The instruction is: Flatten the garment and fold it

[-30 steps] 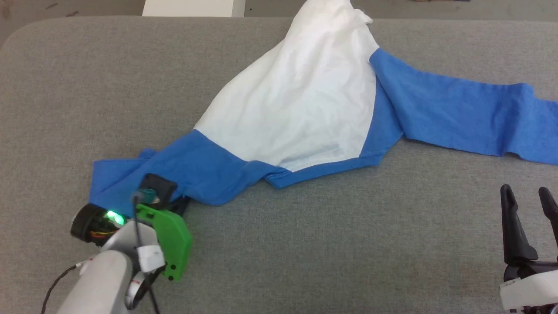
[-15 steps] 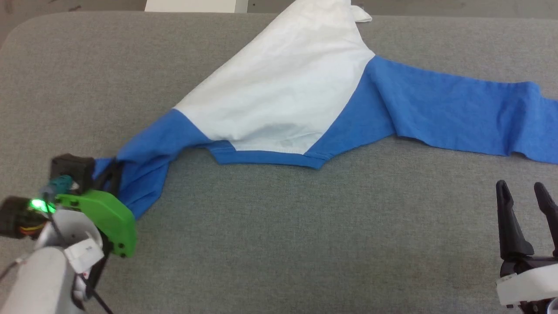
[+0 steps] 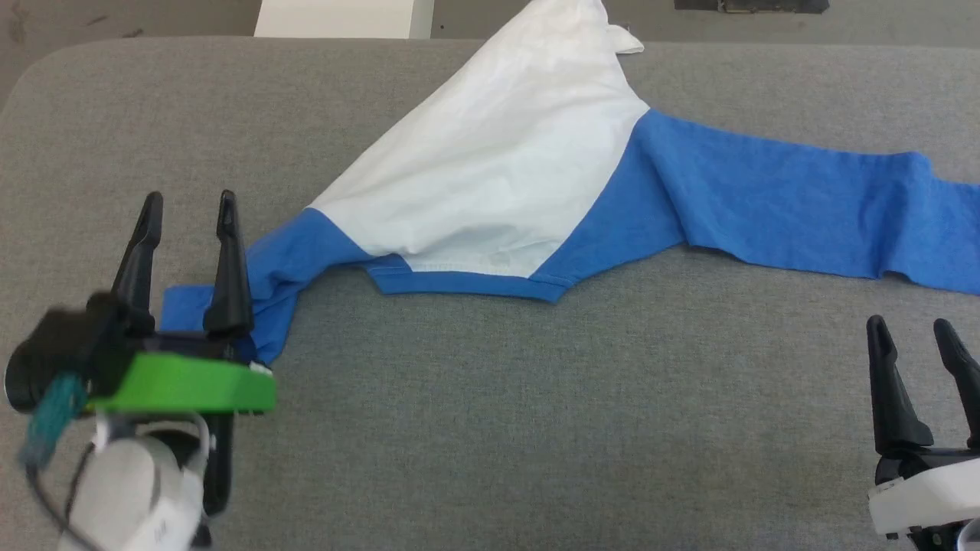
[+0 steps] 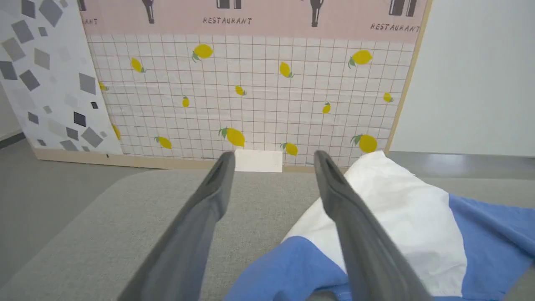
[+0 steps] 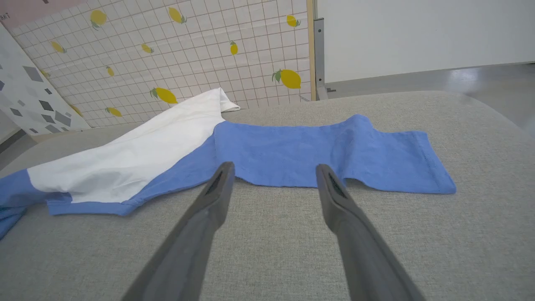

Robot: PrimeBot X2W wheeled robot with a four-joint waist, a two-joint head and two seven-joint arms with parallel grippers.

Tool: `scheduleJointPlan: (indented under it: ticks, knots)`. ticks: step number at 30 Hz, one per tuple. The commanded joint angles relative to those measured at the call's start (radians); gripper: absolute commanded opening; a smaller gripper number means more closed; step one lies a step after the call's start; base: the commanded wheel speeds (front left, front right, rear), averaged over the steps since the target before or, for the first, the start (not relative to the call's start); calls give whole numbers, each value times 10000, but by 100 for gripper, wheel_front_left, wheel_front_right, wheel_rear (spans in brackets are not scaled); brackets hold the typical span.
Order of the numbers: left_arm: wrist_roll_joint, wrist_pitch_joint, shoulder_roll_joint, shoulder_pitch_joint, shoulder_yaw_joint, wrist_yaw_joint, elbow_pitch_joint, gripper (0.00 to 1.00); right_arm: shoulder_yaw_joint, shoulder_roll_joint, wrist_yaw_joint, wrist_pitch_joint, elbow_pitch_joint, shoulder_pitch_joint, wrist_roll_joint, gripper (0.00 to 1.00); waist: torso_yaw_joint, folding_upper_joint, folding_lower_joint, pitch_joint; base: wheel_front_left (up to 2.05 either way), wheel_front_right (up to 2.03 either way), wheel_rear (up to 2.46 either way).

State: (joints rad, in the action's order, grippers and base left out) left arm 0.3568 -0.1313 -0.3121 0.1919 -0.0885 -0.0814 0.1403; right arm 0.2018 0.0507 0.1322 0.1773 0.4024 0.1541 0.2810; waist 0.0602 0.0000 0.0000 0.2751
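Head view — shirt (image 3: pixel 498 168) rumpled across table (image 3: pixel 459 398), white body over far edge. Left gripper (image 3: pixel 189 197) spread, empty, at sleeve end (image 3: pixel 180 304); right gripper (image 3: pixel 907 323) spread — apart from shirt.

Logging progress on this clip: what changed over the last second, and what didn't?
The left gripper dragged the left sleeve of the garment out to the robot's left, then let go; it now stands open over the sleeve's end. The right gripper stayed open and idle, and the right sleeve stayed spread on the table.
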Motion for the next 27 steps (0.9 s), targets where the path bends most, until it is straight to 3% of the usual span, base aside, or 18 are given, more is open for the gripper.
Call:
scheduleJointPlan:
  ticks: [1, 7, 14, 22, 27]
  knots:
    - [-11, -606, 272, -495, -33, -98, 597, 100, -36, -5, -15, -37, -35, 7, 48, 100, -3, 0, 0, -109, 0, 0, 0]
    - [-920, -1263, 1040, -2226, -581, -454, 2089, 100, -158, -5, -15, -206, -212, 227, 226, 100, 4, 0, 0, -331, 0, 0, 0]
    - [-1858, -1301, 1455, -3095, -1522, -399, 1777, 100, -103, -5, -15, 158, -28, 29, -276, 100, 149, 0, 0, -443, 0, 0, 0]
    - [-2026, -1303, 1676, -2674, -1598, -99, 1533, 100, 259, 197, -15, 2391, -30, -2346, -869, 100, 272, 0, 0, 62, 0, 0, 0]
    - [-2103, -1304, 1766, -2396, -1648, 95, 1456, 100, 510, 1289, -15, 4053, -1276, -3976, -806, 100, 452, 0, 0, 632, 0, 0, 0]
